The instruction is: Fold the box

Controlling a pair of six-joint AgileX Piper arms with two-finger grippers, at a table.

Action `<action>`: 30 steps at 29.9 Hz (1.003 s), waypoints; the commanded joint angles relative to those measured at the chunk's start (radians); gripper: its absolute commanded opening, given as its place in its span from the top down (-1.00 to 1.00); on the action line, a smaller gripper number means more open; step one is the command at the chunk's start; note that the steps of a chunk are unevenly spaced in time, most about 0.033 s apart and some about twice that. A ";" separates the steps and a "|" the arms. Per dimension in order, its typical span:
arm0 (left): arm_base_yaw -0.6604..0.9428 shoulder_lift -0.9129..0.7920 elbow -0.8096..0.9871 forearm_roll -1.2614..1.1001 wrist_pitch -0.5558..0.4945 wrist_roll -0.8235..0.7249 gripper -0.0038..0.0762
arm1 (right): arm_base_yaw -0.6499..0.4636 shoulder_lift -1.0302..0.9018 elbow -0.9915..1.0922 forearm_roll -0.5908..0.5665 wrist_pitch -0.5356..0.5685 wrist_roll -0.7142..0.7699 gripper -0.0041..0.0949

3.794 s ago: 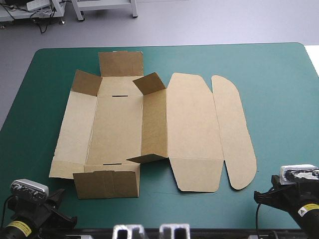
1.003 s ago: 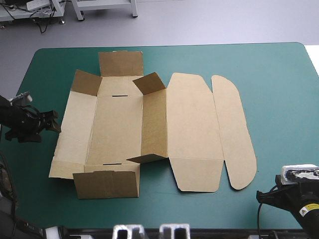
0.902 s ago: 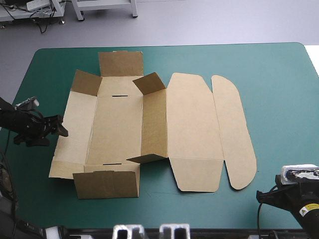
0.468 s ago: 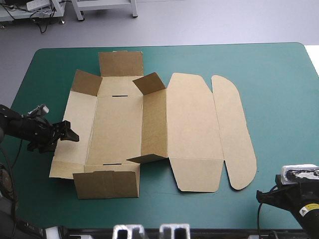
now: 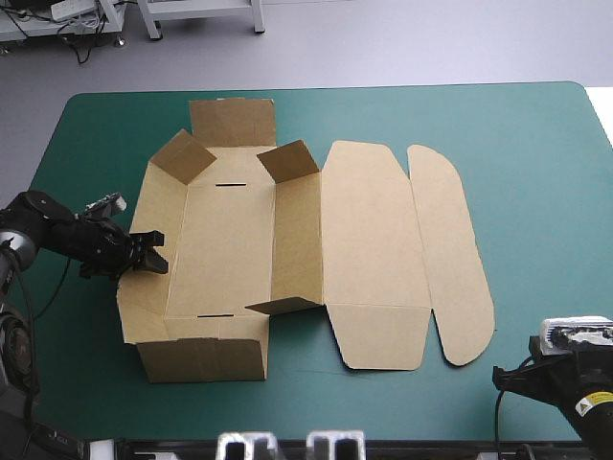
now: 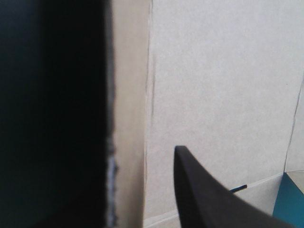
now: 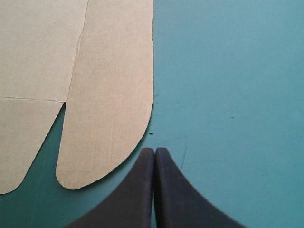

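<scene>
The box (image 5: 230,249) lies left of the middle of your teal-green cover (image 5: 536,172), part raised and part flat. Starting at its left, your left gripper (image 5: 156,255) reaches in from the table's left edge and over the left wall (image 5: 144,216), which stands up at a tilt; in the left wrist view one black finger (image 6: 209,194) rises over the floor (image 6: 223,71) just inside that wall, off the middle line and clear of the board; the wall hides its partner, so read the gripper as narrowly parted with the wall between, not clamped. The floor lies flat, with two thin slots (image 5: 228,184), one near each end; the far flap (image 5: 232,122) and the near flap (image 5: 201,359) show a darker brown at the two ends; two corner flaps (image 5: 184,156) at the far end tilt upward. Right of the floor the second wall (image 5: 297,235) stands raised; beyond it the lid panel (image 5: 369,249) and the rounded tuck flap (image 5: 448,254) lie flat on the cover. At the near right corner your right gripper (image 7: 154,151) is closed to a single point, holding nothing, over bare cover just beside the tuck flap's rounded near end; the right arm carries a yellow label (image 5: 595,403), its print too small to read.
</scene>
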 commanded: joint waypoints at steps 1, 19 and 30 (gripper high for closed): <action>-0.006 -0.037 -0.019 -0.017 0.020 -0.008 0.84 | 0.003 0.010 -0.023 0.005 -0.060 0.000 0.95; -0.225 -0.037 -0.466 0.287 0.094 0.214 0.93 | 0.003 0.010 -0.023 0.005 -0.059 -0.001 0.95; -0.491 -0.037 -0.609 0.359 -0.137 0.476 0.93 | 0.003 0.010 -0.023 0.005 -0.056 -0.001 0.95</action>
